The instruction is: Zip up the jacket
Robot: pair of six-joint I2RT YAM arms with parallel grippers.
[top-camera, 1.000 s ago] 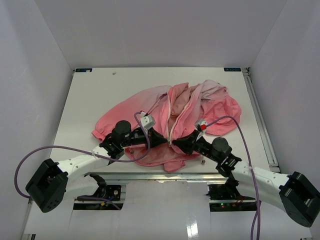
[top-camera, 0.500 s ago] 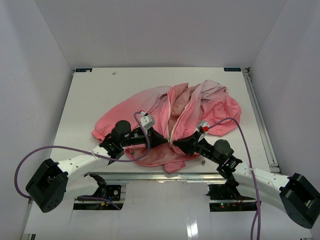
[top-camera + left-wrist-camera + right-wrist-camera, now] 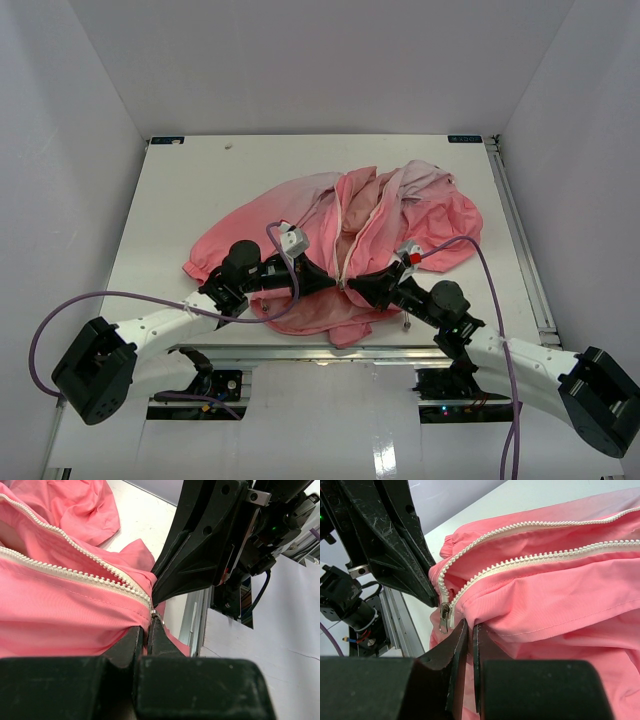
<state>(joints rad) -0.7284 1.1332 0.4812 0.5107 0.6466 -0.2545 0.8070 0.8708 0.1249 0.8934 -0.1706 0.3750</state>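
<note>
The salmon-pink jacket lies crumpled on the white table, its front open with two rows of white zipper teeth running apart. Both grippers meet at the near bottom hem. My left gripper is shut on the jacket's hem at the bottom end of its zipper row. The right gripper is shut on a fold of the jacket's fabric just below the other row. The metal zipper slider hangs loose beside the right gripper's fingers. In the top view the left gripper and right gripper nearly touch.
The table's near edge with a metal rail lies just below the hem. A rail runs along the right side. White walls enclose the table. Purple cables loop from both wrists.
The right arm has shifted slightly to the right and toward the near edge. Both grippers keep their hold on the hem, and the jacket lies as before.
</note>
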